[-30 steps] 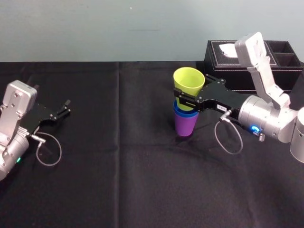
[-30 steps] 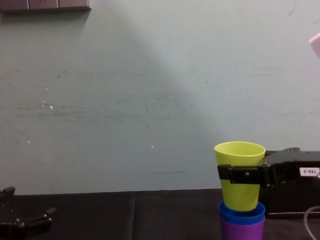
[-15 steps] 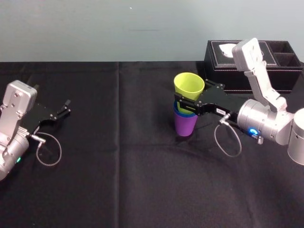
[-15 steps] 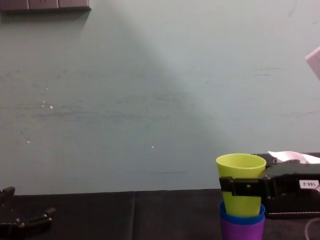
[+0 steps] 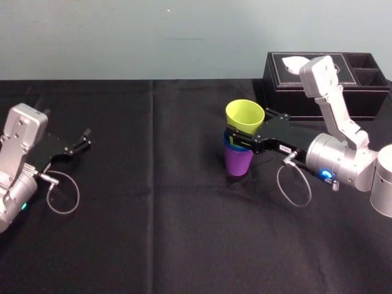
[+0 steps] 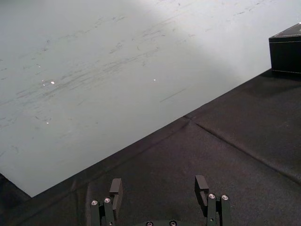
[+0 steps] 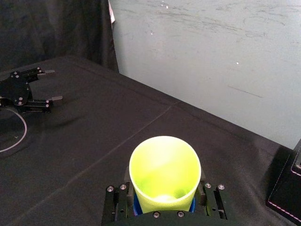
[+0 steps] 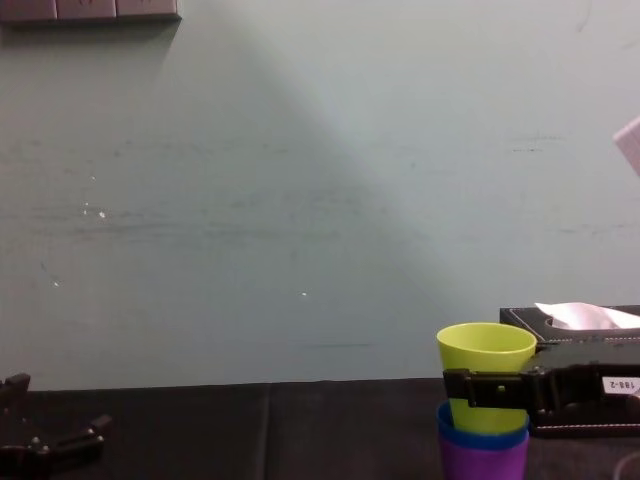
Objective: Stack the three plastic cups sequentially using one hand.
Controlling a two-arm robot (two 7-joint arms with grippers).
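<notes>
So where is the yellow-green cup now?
The yellow-green cup is right of centre in the head view, held by the right gripper, partly inside the blue cup.

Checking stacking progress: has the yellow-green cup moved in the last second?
Yes. The yellow-green cup, held by the right gripper, has sunk lower into the blue cup; less of it shows above the blue rim. The left gripper sits parked at left.

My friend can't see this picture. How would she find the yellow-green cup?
Find the black table, then the black box at its far right. Just left of the box, the right hand grips the yellow-green cup. It is the top one, nested in the blue cup, with the purple cup lowest.
</notes>
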